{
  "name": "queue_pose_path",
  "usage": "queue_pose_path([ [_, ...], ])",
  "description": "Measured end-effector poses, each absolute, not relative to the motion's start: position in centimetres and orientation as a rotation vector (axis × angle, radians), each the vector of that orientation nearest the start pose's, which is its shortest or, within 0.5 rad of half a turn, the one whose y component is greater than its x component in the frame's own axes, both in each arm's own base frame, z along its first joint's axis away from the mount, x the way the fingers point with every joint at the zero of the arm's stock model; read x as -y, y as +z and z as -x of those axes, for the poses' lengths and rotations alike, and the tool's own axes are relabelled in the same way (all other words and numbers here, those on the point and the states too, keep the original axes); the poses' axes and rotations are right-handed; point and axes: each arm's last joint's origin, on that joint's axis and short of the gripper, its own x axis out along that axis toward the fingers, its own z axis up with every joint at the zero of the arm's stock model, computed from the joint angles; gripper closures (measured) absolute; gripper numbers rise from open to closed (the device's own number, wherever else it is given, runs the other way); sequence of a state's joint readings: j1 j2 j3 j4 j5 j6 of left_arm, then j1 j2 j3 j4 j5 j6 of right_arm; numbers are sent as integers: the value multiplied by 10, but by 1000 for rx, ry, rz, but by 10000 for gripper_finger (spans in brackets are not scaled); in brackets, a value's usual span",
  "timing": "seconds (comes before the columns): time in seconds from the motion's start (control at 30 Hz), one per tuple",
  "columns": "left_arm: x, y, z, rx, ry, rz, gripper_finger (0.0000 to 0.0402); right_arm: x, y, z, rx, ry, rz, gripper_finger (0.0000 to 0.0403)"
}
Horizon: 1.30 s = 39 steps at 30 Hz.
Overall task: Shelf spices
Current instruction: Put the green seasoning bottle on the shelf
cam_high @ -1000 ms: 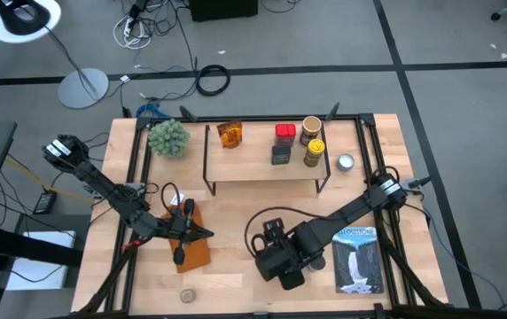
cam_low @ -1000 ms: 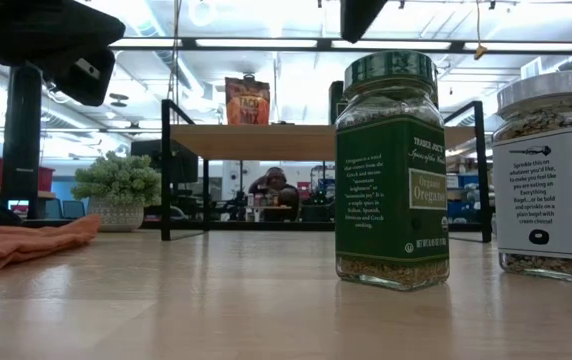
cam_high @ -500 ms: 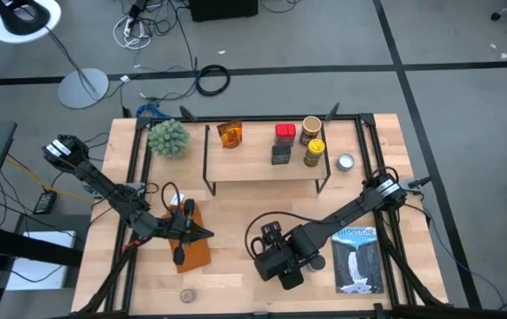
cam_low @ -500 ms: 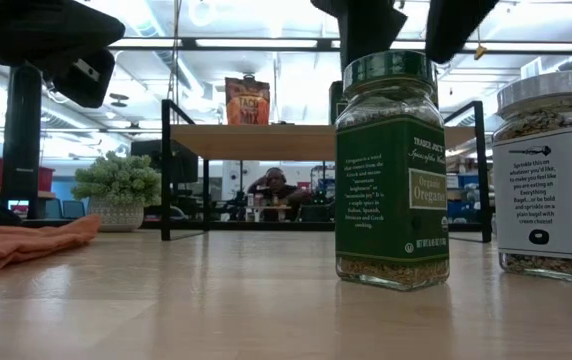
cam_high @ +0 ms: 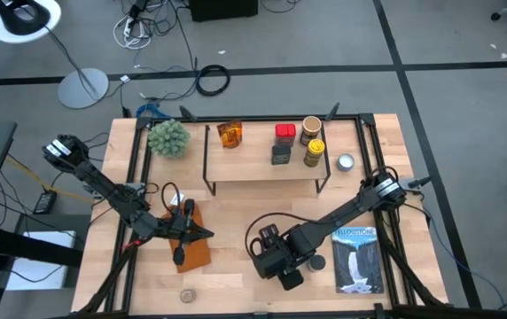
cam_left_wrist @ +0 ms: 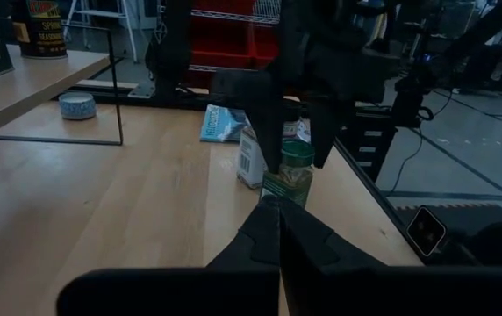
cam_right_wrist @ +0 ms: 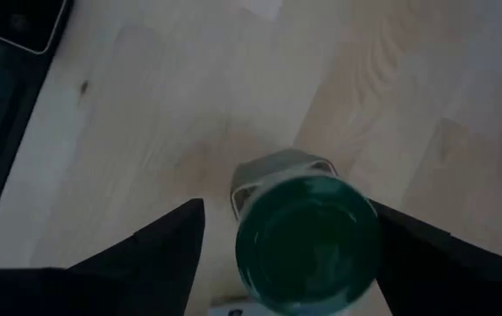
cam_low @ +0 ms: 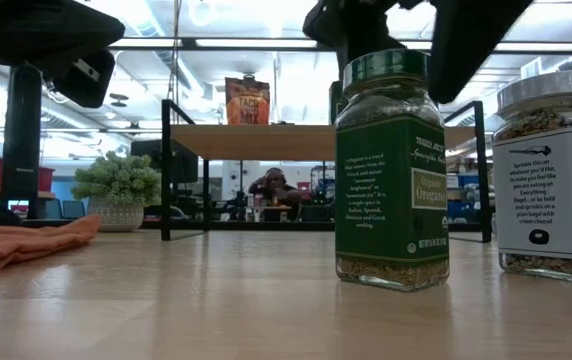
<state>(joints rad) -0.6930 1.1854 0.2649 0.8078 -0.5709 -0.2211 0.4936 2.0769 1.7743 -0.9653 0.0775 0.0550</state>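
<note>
A green-lidded oregano jar [cam_low: 391, 170] stands upright on the table near its near edge, beside a white-lidded jar [cam_low: 556, 175]. My right gripper [cam_right_wrist: 289, 207] is open and points down over the green lid [cam_right_wrist: 308, 241], one finger on either side of it with gaps showing. Several other spices [cam_high: 284, 133] stand on the shelf's top board [cam_high: 253, 164]. A small silver tin [cam_high: 346, 161] sits on the table right of the shelf. My left gripper [cam_left_wrist: 277, 237] is shut and waits over the orange cloth [cam_high: 196, 252].
A blue-and-white book [cam_high: 358, 259] lies right of the right gripper. A potted green plant [cam_high: 167, 136] stands left of the shelf, and a small round disc [cam_high: 186, 294] lies near the near edge. Bare tabletop [cam_high: 236, 213] lies between the shelf and both grippers.
My right gripper has come down from above onto the green jar: its fingers were barely in the low view, and now they flank the lid. The jar has stayed where it was.
</note>
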Motion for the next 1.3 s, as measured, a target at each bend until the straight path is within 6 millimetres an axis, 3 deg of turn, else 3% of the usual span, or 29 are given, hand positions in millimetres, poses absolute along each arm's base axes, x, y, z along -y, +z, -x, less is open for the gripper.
queue_pose_path([
  [0.33, 121, 179, -170, -104, -111, 152, 400, -199, 208, -375, -1240, 387, 420, 110],
  [0.6, 121, 179, -170, -104, -111, 149, 400, -201, 206, -378, -1193, 391, 410, 112],
  [0.7, 121, 179, -170, -104, -111, 149, 400, -201, 206, -378, -1196, 390, 408, 133],
  [0.87, 121, 179, -170, -104, -112, 148, 400, -201, 207, -378, -1194, 390, 405, 209],
  [1.1, 121, 179, -170, -105, -111, 147, 400, -201, 209, -378, -1199, 386, 402, 209],
  [1.3, 121, 178, -170, -112, -110, 144, 400, -198, 228, -383, -1191, 347, 349, 209],
])
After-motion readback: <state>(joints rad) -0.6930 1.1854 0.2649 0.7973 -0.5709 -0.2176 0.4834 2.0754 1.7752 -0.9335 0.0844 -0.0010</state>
